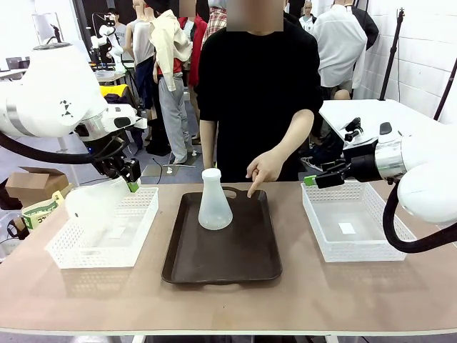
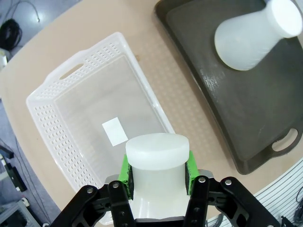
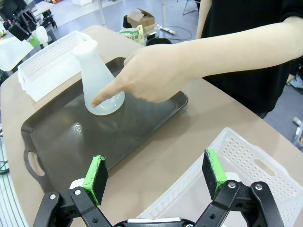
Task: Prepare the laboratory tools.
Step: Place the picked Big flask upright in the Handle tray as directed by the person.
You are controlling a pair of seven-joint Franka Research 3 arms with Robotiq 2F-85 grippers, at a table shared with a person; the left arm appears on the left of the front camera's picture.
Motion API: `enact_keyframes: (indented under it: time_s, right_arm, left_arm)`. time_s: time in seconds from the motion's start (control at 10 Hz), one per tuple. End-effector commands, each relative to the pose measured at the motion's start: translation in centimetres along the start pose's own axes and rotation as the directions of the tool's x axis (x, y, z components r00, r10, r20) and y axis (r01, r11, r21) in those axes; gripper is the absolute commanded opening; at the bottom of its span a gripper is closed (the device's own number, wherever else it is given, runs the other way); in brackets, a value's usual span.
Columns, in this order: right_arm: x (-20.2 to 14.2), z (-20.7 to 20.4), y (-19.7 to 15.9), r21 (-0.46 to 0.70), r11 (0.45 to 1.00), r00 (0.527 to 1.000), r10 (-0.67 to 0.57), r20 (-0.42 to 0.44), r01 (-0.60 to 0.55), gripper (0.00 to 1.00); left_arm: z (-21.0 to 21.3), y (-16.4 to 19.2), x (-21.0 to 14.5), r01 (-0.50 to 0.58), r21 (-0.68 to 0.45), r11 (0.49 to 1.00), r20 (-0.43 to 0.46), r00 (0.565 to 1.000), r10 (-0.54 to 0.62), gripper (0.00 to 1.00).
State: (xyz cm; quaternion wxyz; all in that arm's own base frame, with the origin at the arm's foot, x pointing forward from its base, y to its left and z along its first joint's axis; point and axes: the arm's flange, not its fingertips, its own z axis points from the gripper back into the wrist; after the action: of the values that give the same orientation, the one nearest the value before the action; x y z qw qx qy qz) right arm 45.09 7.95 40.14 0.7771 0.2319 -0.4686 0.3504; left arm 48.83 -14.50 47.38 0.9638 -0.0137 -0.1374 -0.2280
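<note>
Nearest the robot's side, on the tan table (image 1: 228,300), a dark brown tray (image 1: 223,268) lies between two white mesh baskets. One conical flask (image 1: 215,201) stands upright toward the tray's far end, and a person's hand (image 1: 263,170) points a finger down at the tray beside it.

Over the left basket (image 1: 107,227), the left tool (image 2: 157,171) is clamped on the neck of the second flask (image 2: 156,165) — green pads pressed against both sides just under the rim, the body hanging below. The flask is clear of the basket floor, held up in the air.

The right tool (image 3: 156,176) hovers above the near rim of the right basket (image 1: 355,222), jaws spread wide and holding nothing.

The step in hand looks like carrying the gripped flask over to the tray. To do it well, the left arm should keep the neck vertical, clear the basket wall before moving sideways, and set the wide base flat on bare tray — well apart from the standing flask and the pointing finger. Releasing only once the base rests fully should avoid a topple.

Both flasks are frosted, translucent white plastic with broad bases tapering to narrow necks and thick flat rims. They appear empty and light, so the narrow neck may slip if jolted.
</note>
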Motion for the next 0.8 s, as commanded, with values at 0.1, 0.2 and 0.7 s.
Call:
enact_keyframes:
  time_s: [0.1, 0.2, 0.7]
  right_arm:
    - [0.2, 0.3, 0.1, -0.001, 1.0, 1.0, -0.007, 0.004, 0.008, 1.0]
    - [0.2, 0.3, 0.1, -0.001, 1.0, 1.0, -0.007, 0.004, 0.008, 1.0]
    - [0.2, 0.3, 0.1, -0.001, 1.0, 1.0, -0.007, 0.004, 0.008, 1.0]
  left_arm:
    - [0.9, -5.0, -0.6, 0.363, -0.072, 0.929, 0.215, 0.915, -0.341, 0.0]
    - [1.7, -6.2, -0.9, 0.479, -0.041, 0.877, 0.365, 0.824, -0.433, 0.0]
    - [3.1, -5.9, -1.7, 0.854, -0.177, 0.489, 0.8, 0.415, -0.435, 0.0]
